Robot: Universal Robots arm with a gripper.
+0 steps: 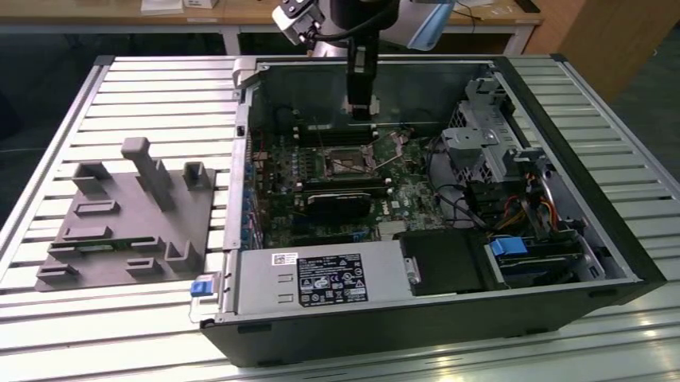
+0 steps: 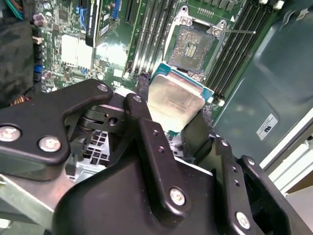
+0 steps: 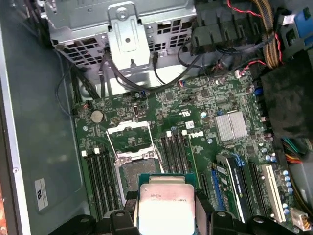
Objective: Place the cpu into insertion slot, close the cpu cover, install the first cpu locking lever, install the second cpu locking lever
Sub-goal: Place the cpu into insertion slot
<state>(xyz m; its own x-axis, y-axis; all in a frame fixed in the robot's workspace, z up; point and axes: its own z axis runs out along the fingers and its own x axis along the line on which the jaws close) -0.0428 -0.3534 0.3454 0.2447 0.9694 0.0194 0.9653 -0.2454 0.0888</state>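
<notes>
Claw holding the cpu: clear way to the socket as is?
Probably yes. The claw grips the silvery square cpu above the green motherboard; the open square socket lies bare, its thin silvery cover frame flipped back, nothing over it.

Brushed, pale silvery metal tops the cpu (image 2: 175,98), edged in green board, against the matt black gripper (image 2: 170,125) and its bright metal screws (image 2: 177,197). The motherboard (image 3: 195,122) is glossy green, the cpu cover (image 3: 128,127) bare shiny metal, the computer case (image 1: 425,87) dull grey sheet metal inside, the table (image 1: 159,87) ribbed satin aluminium, the fixture (image 1: 127,215) matt grey plastic.
</notes>
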